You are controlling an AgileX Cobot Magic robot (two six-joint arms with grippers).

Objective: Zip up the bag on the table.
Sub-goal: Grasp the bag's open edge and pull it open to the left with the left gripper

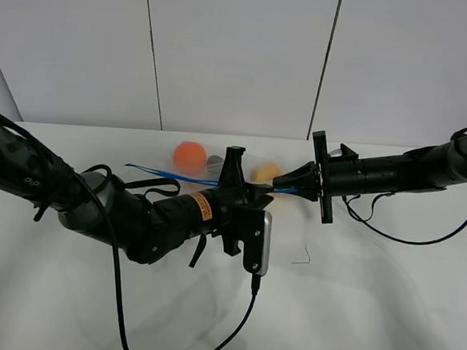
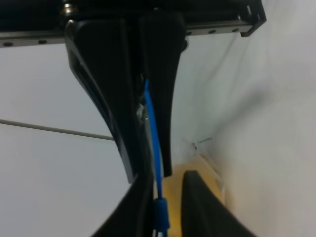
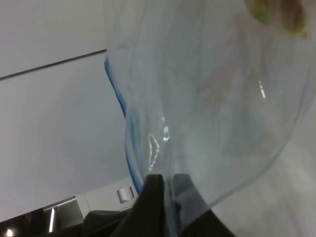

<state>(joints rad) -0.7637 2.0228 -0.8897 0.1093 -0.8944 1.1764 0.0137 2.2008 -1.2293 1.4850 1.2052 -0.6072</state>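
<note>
**Bag (image 1: 208,167) pinched at its zipper edge by the right arm, the left still closing on it, over the table (image 1: 368,313)**

The left arm reaches in low from the left edge, its forearm angled toward the middle and its wrist rolled so that the camera housing hangs beneath it. The left gripper (image 2: 148,169) has its fingers drawn narrow, with the blue zipper strip (image 2: 151,123) between them but not yet clamped.

The strip runs level across the centre. The clear bag sits just behind it, showing an orange (image 1: 190,154) and a yellow fruit (image 1: 266,172). Whether the bag's underside touches the table cannot be told.

The right arm stretches in nearly level from the right edge. The right gripper (image 3: 169,183) is closed onto the strip's end, tip to tip with the left gripper, and crinkled plastic spreads out from its fingers.
</note>
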